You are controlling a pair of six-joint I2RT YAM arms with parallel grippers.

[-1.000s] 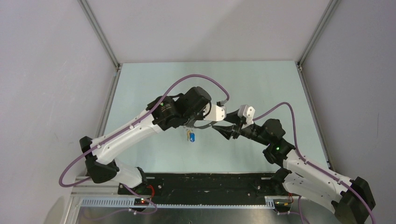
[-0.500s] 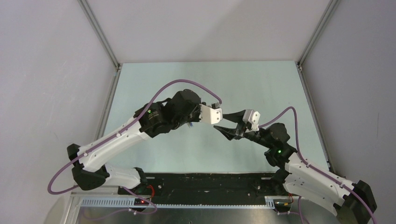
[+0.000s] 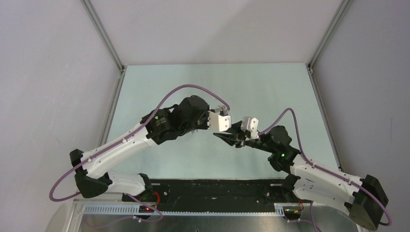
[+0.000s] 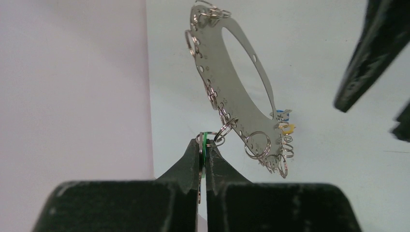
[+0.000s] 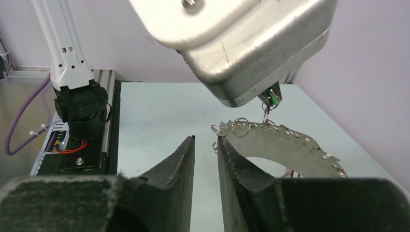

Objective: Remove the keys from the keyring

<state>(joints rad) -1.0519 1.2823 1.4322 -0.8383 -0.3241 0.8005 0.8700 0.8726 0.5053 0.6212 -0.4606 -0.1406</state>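
In the left wrist view my left gripper [image 4: 205,142] is shut on a green-headed key [image 4: 206,138]. Its small ring links to the keyring [image 4: 237,82], a flat grey hoop fringed with silvery rings, which hangs tilted in the air. Blue [image 4: 283,115] and yellow [image 4: 287,128] key heads show at the hoop's lower edge. In the right wrist view my right gripper [image 5: 206,139] is open a narrow gap and empty. Its right fingertip is at the hoop's [image 5: 290,145] near end; I cannot tell if they touch. In the top view both grippers meet above mid-table, at about the same height.
The left arm's base [image 5: 80,111] and cabling stand at the table's near edge, left in the right wrist view. A black strip [image 3: 217,191] runs along the near edge between the arm bases. Grey walls close in both sides of the pale table [image 3: 270,92].
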